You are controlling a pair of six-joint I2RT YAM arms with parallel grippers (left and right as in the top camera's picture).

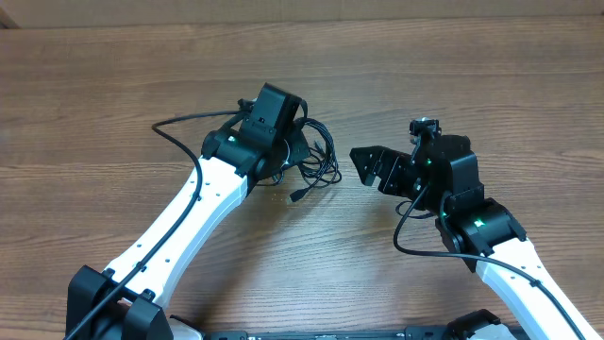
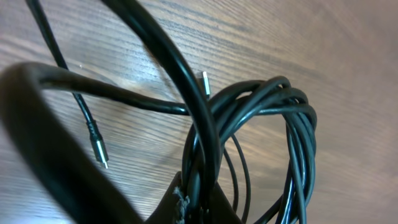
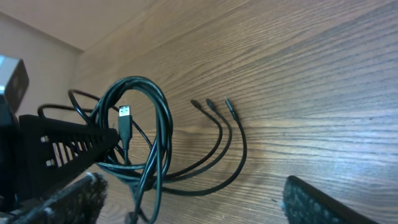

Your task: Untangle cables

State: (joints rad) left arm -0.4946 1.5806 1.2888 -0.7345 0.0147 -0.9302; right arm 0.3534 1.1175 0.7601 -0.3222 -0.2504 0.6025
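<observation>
Left gripper [image 1: 294, 148] clamps the bunched cables [image 1: 327, 159], right gripper [image 1: 364, 165] hovers beside them with jaws apart and empty; a few plug ends [image 3: 211, 104] hang free, most untangling is left.

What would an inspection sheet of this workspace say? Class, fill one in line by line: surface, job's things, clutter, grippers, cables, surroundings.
Surface: wood-grain table, no marks seen.
Job's things: cables, thin black cords bunched in a looped coil at the left gripper; three small plugs hang side by side in the air; a USB plug hangs in the coil.
Clutter: nothing seen.
Grippers: left gripper shut on the cables; right gripper open, empty, apart from the bundle.
Cables: thick black arm wires run along both arms.
Surroundings: pale plain strip beyond the table edge.
</observation>
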